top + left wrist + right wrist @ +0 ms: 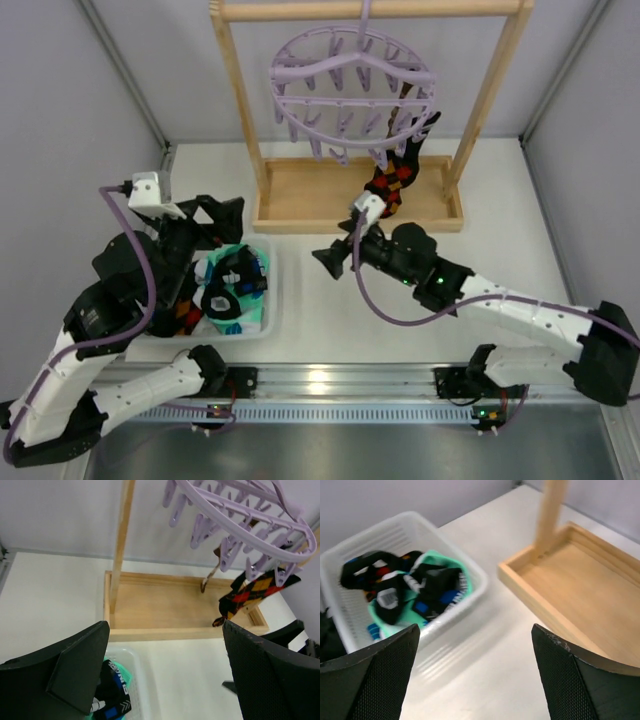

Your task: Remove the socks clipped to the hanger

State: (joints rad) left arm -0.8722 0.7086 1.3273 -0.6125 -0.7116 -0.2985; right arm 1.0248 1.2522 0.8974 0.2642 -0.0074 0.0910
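Socks (415,592), soft knits in mint-green, black and blue, lie heaped in a white slotted plastic basket (385,530) left of the wooden frame (300,195); their lettering is unreadable. The left tool (162,630) and right tool (475,630) gape wide, empty. One black diamond-patterned sock (392,180) hangs clipped to the round lilac hanger (350,98) on the frame's rail.

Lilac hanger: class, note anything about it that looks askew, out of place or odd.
A black sock with red and yellow diamonds hangs from the hanger's right side, dangling over the wooden tray; most pegs are bare. Nothing looks damaged.
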